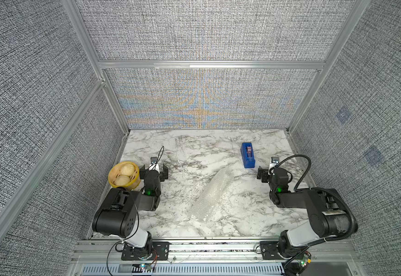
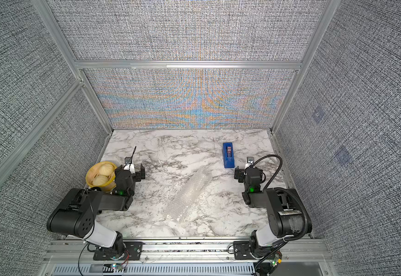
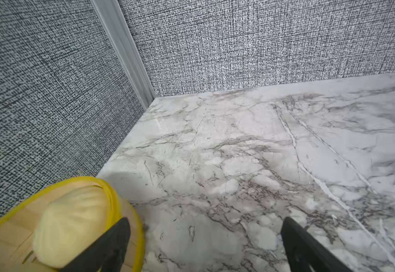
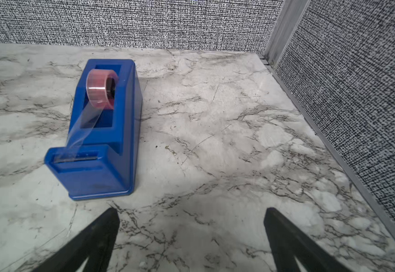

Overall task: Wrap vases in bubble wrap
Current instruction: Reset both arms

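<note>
white-and-grey marble surface [image 1: 194,148] fills the booth floor. the clear bubble wrap [image 1: 210,196] lies mid-surface as a slanted rolled-up bundle, well apart from both arms. can't tell whether the vase is inside. round yellow steamer basket [image 1: 111,178] with pale buns sits just beside the left pincer [image 1: 153,170], jaws wide, nothing in them. blue plastic tape dispenser [image 1: 247,155] is near the right pincer [image 4: 191,212], also spread wide, nothing held.
</note>
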